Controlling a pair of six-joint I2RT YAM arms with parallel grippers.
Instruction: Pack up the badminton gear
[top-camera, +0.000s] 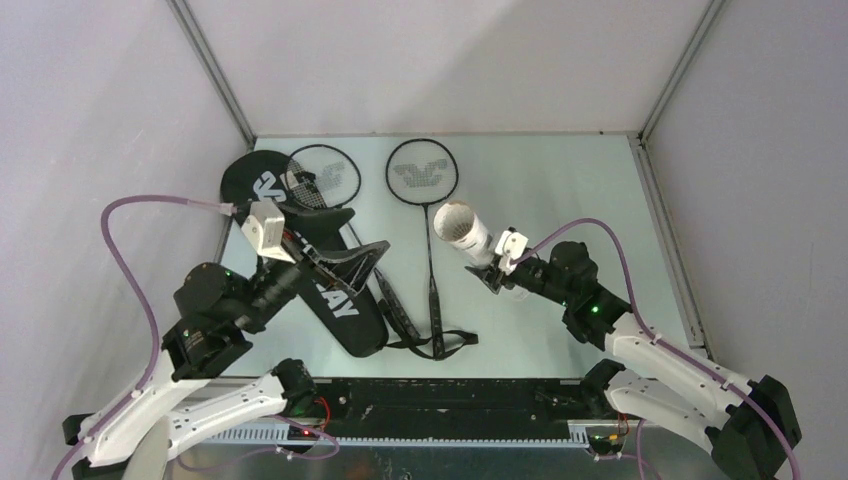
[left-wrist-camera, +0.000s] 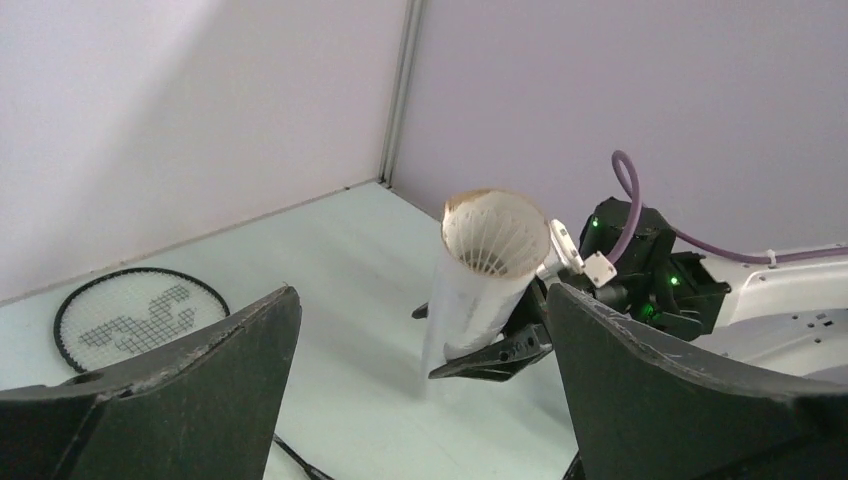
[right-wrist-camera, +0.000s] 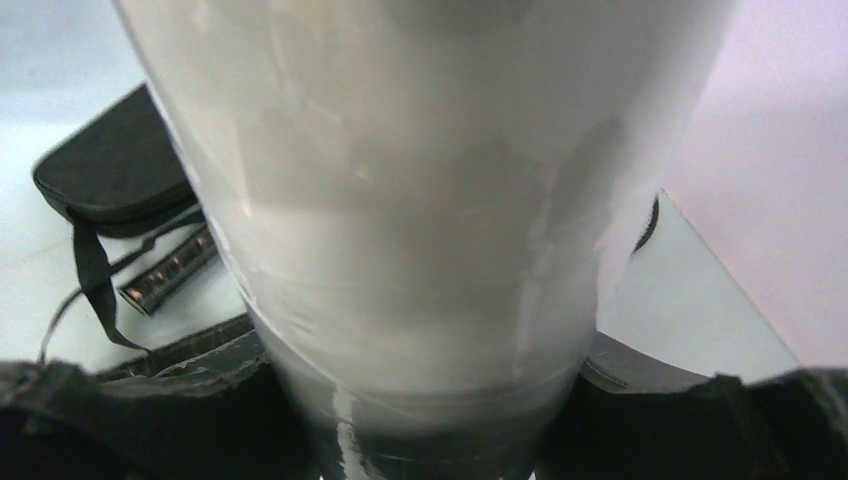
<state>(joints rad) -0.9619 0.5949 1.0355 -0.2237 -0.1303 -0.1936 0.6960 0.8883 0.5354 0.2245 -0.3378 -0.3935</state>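
Note:
My right gripper (top-camera: 490, 264) is shut on the lower end of the long white tube (top-camera: 461, 228) and holds it tilted above the table, open mouth up. The tube fills the right wrist view (right-wrist-camera: 420, 200), pinched between the jaws of that gripper (right-wrist-camera: 430, 400). In the left wrist view a white feather shuttlecock (left-wrist-camera: 497, 238) shows inside the tube's mouth. My left gripper (top-camera: 350, 256) is open and empty above the black racket bag (top-camera: 330, 300), its jaws wide apart in the left wrist view (left-wrist-camera: 422, 300). Two black rackets (top-camera: 322, 178) (top-camera: 422, 172) lie at the back; one head overlaps the bag.
The bag's black strap (top-camera: 430, 342) loops on the table by the second racket's handle. Grey walls and metal corner posts (top-camera: 215, 75) close in the table on three sides. The right table edge (top-camera: 665, 250) runs close to my right arm.

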